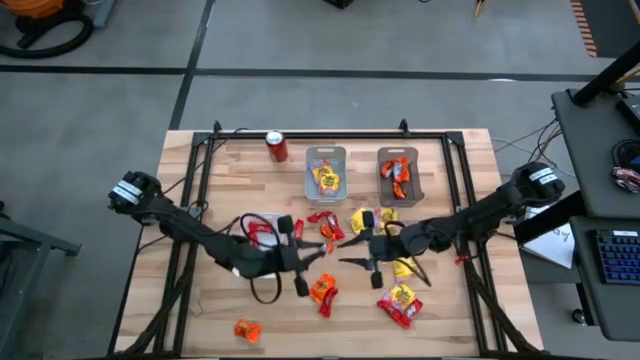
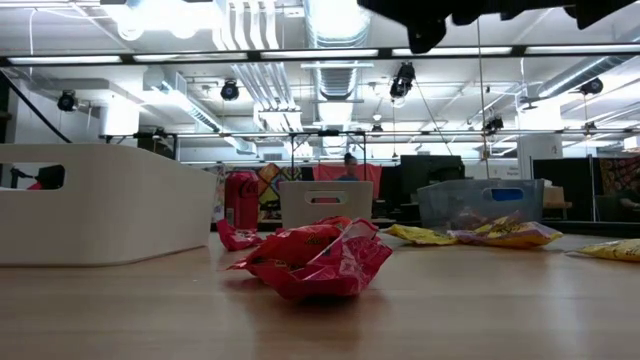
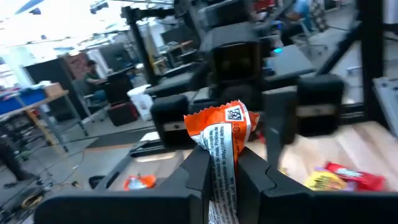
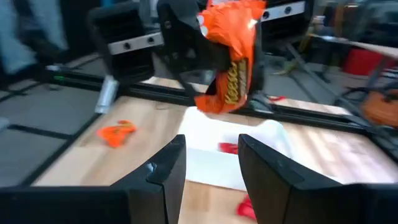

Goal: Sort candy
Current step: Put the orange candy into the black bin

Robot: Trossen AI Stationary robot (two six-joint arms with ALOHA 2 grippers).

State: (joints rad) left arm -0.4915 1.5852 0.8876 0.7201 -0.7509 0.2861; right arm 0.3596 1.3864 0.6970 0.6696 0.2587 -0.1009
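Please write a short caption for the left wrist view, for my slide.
Left gripper shut on an orange candy packet, facing the right arm above the table.

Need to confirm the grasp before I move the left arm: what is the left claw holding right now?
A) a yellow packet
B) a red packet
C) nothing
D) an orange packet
D: in the left wrist view the left claw is shut on an orange packet, held up off the table.

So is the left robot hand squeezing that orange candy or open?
Squeezing: the left gripper is shut on the orange candy, with fingers pressed against both sides.
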